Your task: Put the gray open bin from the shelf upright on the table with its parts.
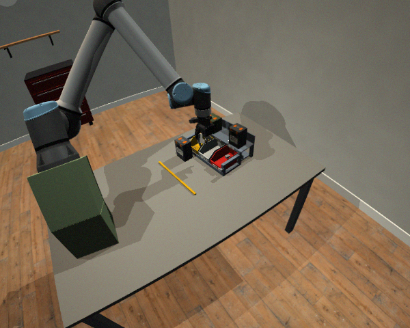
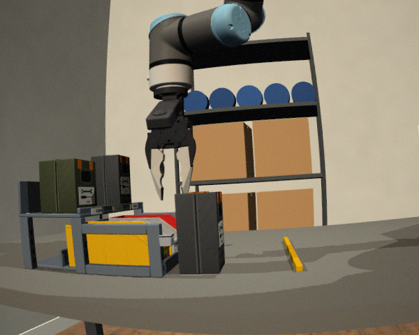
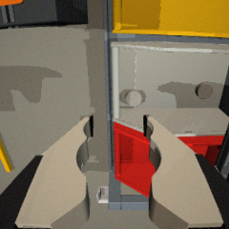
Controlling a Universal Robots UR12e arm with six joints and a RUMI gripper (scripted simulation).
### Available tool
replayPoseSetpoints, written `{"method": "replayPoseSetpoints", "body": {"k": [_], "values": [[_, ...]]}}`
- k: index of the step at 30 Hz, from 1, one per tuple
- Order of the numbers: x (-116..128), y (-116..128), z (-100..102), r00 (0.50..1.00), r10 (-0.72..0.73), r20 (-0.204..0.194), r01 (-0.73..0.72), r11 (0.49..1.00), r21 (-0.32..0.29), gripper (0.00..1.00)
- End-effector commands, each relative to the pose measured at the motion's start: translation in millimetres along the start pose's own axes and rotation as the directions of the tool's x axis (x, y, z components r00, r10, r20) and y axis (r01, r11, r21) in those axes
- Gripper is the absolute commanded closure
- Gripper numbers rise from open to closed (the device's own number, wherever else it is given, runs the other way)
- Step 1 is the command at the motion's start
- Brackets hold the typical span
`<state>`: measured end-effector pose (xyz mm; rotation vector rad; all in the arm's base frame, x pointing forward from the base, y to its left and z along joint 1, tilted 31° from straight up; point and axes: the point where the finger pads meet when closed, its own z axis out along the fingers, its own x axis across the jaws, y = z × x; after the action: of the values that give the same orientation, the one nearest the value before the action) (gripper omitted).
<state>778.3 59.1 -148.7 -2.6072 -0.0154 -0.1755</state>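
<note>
The gray open bin (image 1: 210,149) sits in the low shelf rack (image 1: 217,149) between a yellow bin (image 1: 195,143) and a red bin (image 1: 223,156). In the wrist view the gray bin (image 3: 167,95) holds two round parts (image 3: 133,96). The red bin (image 3: 131,162) is below it and the yellow bin (image 3: 167,16) above. My gripper (image 2: 170,187) hangs above the rack, fingers pointing down, partly open and empty. In the wrist view the gripper (image 3: 116,125) straddles the rack's gray divider post, above it and apart from it.
A dark box (image 2: 200,232) stands on the table just beside the rack. A green box (image 2: 67,185) and another dark box (image 2: 112,183) stand on the rack's top. A yellow bar (image 1: 177,177) lies mid-table. A large green block (image 1: 71,208) stands at the near left.
</note>
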Motion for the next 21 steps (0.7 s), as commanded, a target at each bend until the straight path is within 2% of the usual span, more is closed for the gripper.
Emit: {"method": "replayPoseSetpoints", "body": {"k": [1,4,9,21], "values": [[0.7,0.2,-0.7,1.0,0.0,-0.001,0.0,1.0,0.0,0.74],[0.7,0.2,-0.7,1.0,0.0,-0.001,0.0,1.0,0.0,0.74],[-0.5,0.2,29.2,1.0,0.0,-0.001,0.0,1.0,0.0,0.74],[-0.5,0.2,29.2,1.0,0.0,-0.001,0.0,1.0,0.0,0.74]]}}
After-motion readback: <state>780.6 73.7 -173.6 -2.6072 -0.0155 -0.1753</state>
